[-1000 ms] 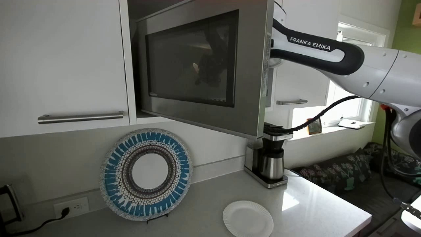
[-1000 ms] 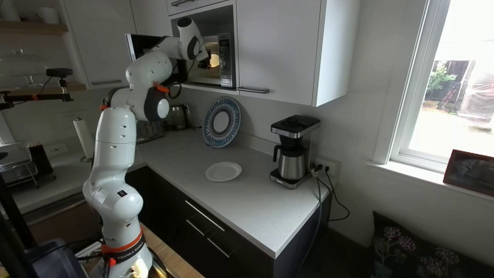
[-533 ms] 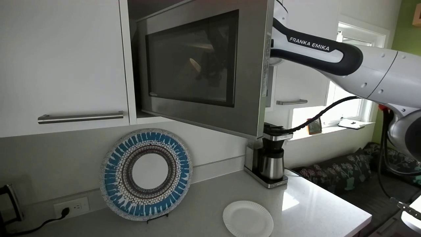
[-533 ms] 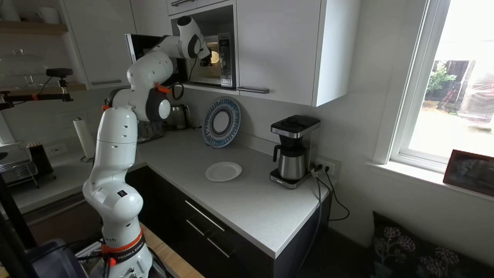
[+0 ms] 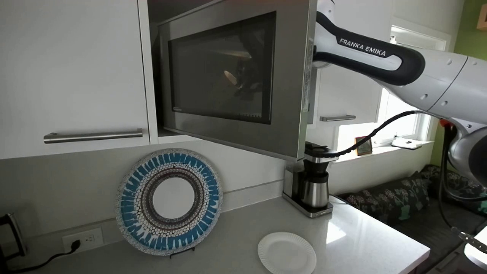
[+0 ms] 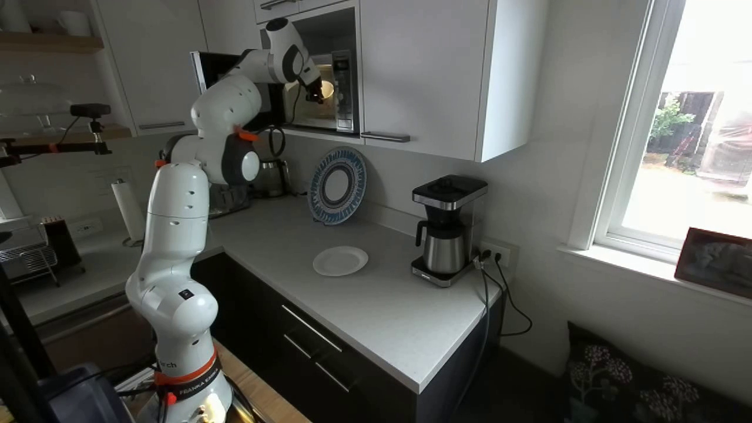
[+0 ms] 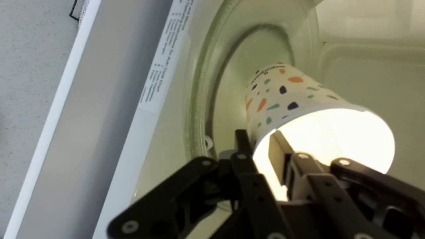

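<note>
A paper cup [image 7: 287, 88] with orange, green and navy flecks rests on the round glass turntable [image 7: 198, 99] inside a lit microwave [image 6: 343, 94]. Its bright mouth faces the wrist camera. My gripper [image 7: 259, 142] straddles the cup's rim in the wrist view: the dark finger [image 7: 241, 141] lies along the outer wall, the lit finger [image 7: 276, 151] is inside the mouth. A bright strip of cup wall shows between the fingers, which stand apart. In an exterior view the gripper [image 6: 316, 94] is at the microwave's opening; elsewhere the door mostly hides it.
The microwave door [image 5: 287, 76] stands wide open beside the arm. Below, the counter [image 6: 376, 311] bears a white paper plate [image 6: 341, 261], a blue patterned disc [image 6: 320, 194] on a stand and a coffee maker [image 6: 449, 229]. A cabinet [image 6: 423, 76] adjoins the microwave.
The wrist has risen a little and the hand has tilted, its fingertips staying near the microwave's opening. The upper arm segment shifted slightly. Door, plate and coffee maker have not moved.
</note>
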Action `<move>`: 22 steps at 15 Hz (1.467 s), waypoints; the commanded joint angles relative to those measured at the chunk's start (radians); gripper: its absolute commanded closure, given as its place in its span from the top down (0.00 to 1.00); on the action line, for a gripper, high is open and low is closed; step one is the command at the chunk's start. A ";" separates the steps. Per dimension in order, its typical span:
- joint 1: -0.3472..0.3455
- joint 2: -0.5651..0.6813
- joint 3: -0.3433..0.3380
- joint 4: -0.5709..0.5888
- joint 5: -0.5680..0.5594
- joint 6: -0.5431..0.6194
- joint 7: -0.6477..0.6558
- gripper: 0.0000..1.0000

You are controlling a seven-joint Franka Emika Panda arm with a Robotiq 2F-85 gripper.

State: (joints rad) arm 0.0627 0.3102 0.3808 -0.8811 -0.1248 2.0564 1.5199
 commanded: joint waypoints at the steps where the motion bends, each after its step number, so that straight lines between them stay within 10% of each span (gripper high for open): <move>1: 0.019 0.034 0.002 0.057 -0.033 -0.052 -0.062 0.53; 4: 0.025 0.046 0.002 0.076 -0.051 -0.033 -0.108 0.75; 7: 0.034 0.057 0.000 0.097 -0.079 -0.002 -0.154 0.38; 10: 0.042 0.065 -0.002 0.116 -0.101 0.006 -0.183 0.22; 21: 0.063 0.114 -0.001 0.177 -0.145 0.025 -0.243 0.58; 22: 0.066 0.119 0.001 0.180 -0.145 0.037 -0.248 0.38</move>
State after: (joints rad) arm 0.1044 0.3940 0.3818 -0.7544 -0.2474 2.0717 1.2892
